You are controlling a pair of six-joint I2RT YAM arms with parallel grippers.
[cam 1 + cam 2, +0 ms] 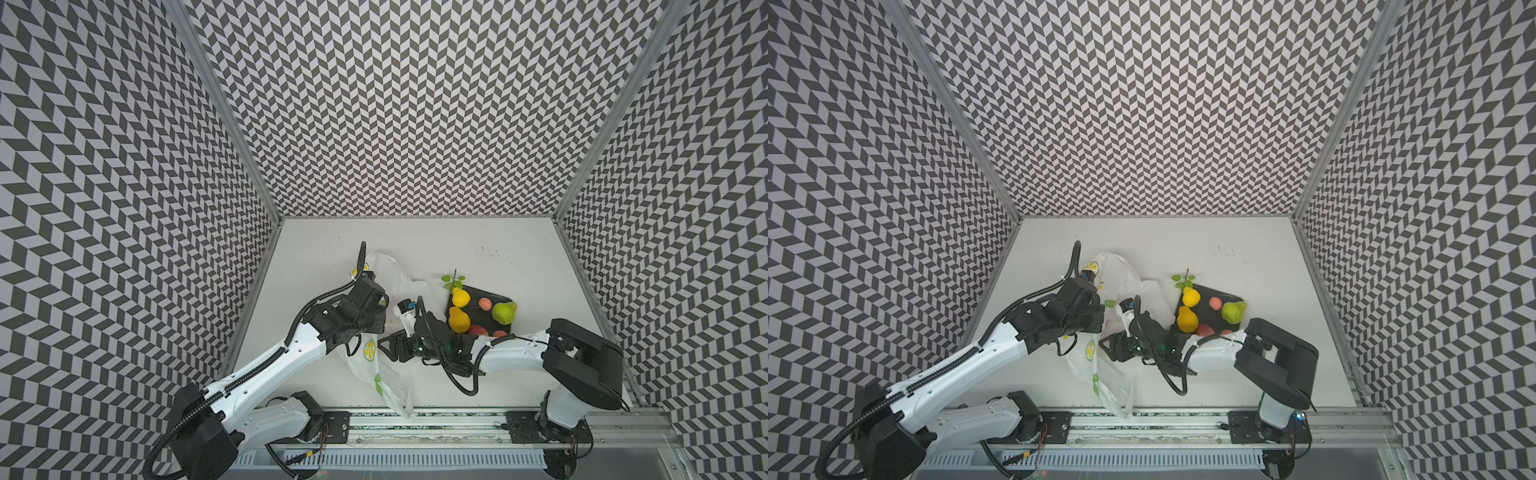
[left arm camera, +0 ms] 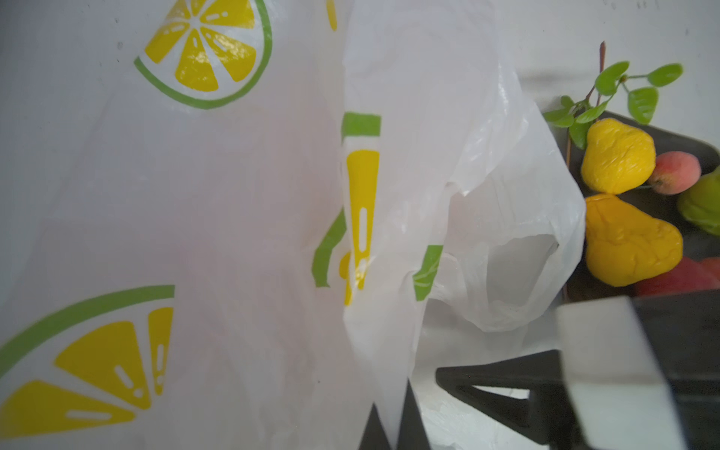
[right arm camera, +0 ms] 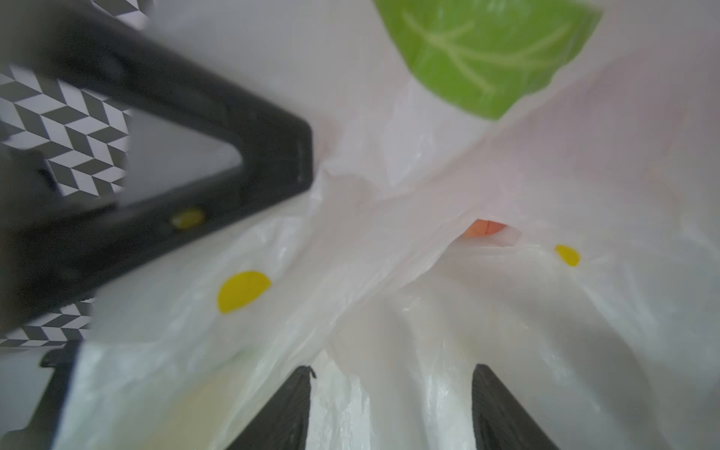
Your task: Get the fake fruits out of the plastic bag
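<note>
The plastic bag [image 1: 388,270], thin and slippery, lies crumpled just beside the plate [image 1: 484,322] holding several fake fruits [image 1: 459,320]; left gripper [image 2: 389,424] pinches its film tight; right gripper [image 3: 393,405], parted and empty, faces a reddish fruit [image 3: 485,229] inside; grasp its likely firm body.

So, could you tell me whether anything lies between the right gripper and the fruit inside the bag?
Yes: film of the plastic bag itself. In the right wrist view the orange-pink fruit only peeks through a slit between folds, and crumpled film lies between it and the right gripper, whose jaws stand apart.
</note>
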